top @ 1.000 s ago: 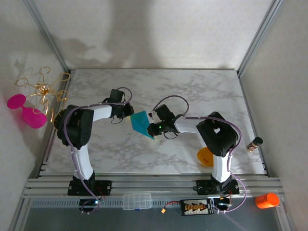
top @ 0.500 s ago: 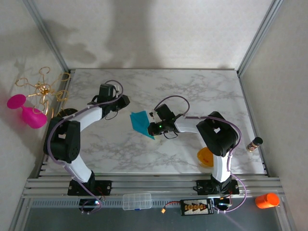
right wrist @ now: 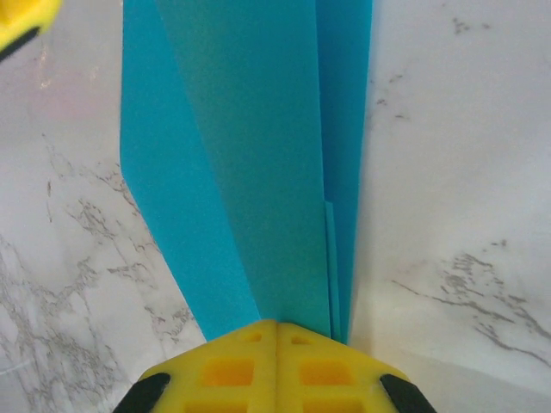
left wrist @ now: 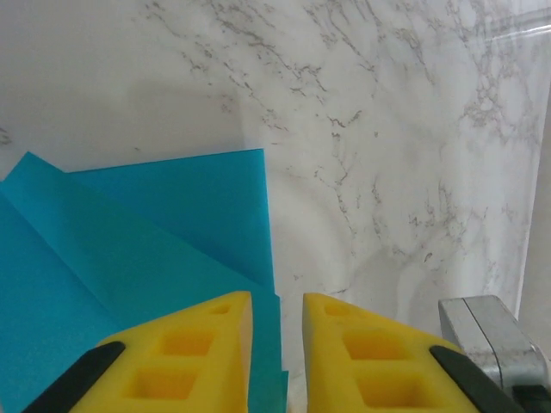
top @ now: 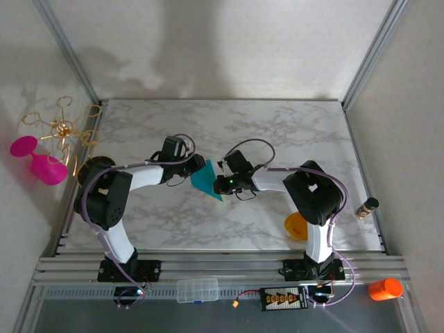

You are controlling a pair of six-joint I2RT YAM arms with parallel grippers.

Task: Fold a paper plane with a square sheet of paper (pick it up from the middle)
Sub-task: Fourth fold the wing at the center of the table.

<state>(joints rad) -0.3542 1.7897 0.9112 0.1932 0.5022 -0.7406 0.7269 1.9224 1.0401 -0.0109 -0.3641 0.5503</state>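
The right arm's jaws are pressed fully together on the near end of the teal-blue paper (right wrist: 250, 172), which runs straight out ahead of them. The left arm's jaws stand a narrow slit apart and grip nothing I can see. A corner of the paper lies just ahead of their left pad, its edge reaching toward the slit.

Held at one end only, so thin a piece could swing or slide free if the left jaws nudge it sideways. If they closed on a single layer, I judge they would drag that flap and set a crooked crease. A pull between the two arms might tear it.

The paper is plain and partly folded, with long overlapping layers, one slanting flap and crisp edges over the marble tabletop (top: 277, 132). It is not yet a finished dart.
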